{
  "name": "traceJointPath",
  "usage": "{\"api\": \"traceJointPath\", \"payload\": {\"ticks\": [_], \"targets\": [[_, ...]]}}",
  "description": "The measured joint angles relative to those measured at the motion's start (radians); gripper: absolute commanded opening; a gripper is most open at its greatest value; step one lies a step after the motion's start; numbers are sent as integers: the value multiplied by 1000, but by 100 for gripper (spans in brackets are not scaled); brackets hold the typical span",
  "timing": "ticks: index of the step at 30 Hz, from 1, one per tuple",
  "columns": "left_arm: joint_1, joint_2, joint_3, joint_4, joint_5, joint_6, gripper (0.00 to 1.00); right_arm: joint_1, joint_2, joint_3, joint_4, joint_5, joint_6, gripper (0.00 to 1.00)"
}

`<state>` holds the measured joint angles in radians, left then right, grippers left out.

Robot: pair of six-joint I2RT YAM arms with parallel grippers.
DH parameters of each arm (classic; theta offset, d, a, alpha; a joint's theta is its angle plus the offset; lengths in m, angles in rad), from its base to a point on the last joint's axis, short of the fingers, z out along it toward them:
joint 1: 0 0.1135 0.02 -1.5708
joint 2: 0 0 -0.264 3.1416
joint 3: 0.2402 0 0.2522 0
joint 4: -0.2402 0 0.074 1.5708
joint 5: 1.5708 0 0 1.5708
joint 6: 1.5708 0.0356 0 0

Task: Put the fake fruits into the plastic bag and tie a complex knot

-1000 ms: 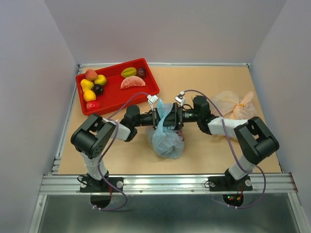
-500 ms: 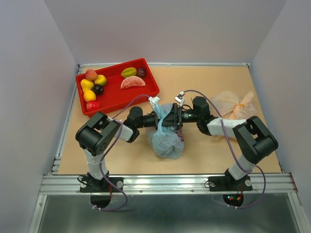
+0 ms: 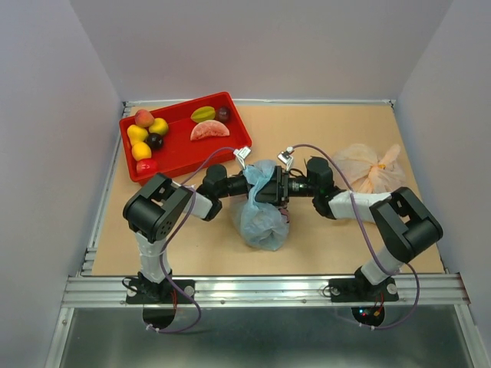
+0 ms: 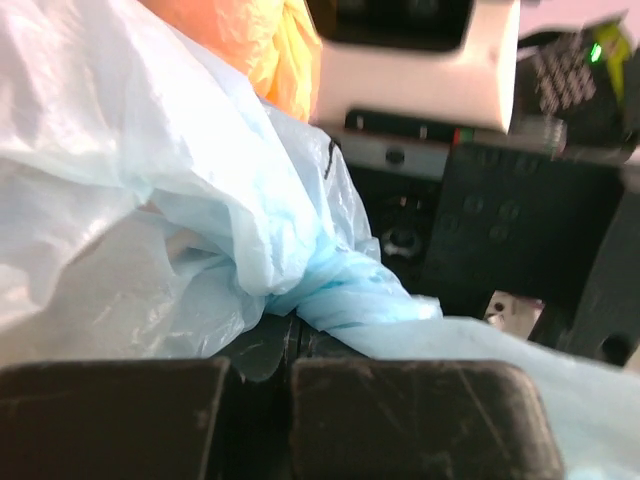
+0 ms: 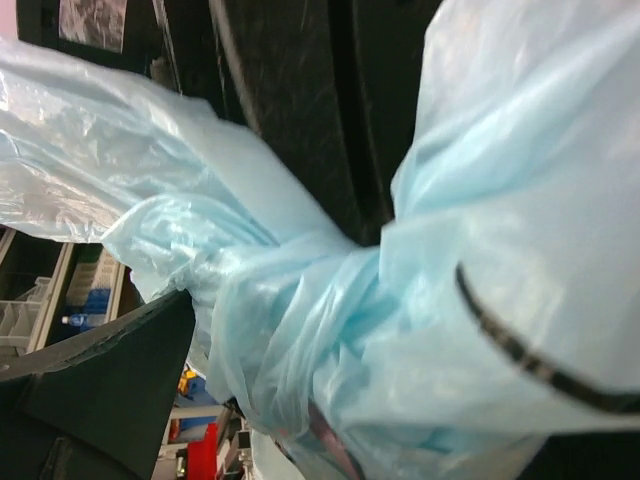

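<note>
Both arms folded, elbows out, forearms turned in so the wrists meet nose to nose mid-table. plastic bag sits on the table right under them, neck pulled up. left gripper pinched tight on the twisted handle strip. right gripper spread wide, blue film between its fingers. Far left: fruits in the red tray.

Top view: bright, even diffuse light from above, sharp, only soft shadows on the table. Wrist views too close: plastic bag film soft, blown out white at left wrist's top-left (background blurred in both).
</note>
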<state>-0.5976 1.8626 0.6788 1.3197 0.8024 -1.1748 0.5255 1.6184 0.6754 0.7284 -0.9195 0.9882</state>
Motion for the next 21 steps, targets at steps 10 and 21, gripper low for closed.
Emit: {"api": "traceJointPath", "payload": {"ticks": [10,21], "targets": [[18,-22,1,-7,-11,-107,0,13,-38,-50,35,-14,-7,100],[24,-100,-28,-16,-30,-113,0,-108,-137,-5,-215,-126,-213,100]]}}
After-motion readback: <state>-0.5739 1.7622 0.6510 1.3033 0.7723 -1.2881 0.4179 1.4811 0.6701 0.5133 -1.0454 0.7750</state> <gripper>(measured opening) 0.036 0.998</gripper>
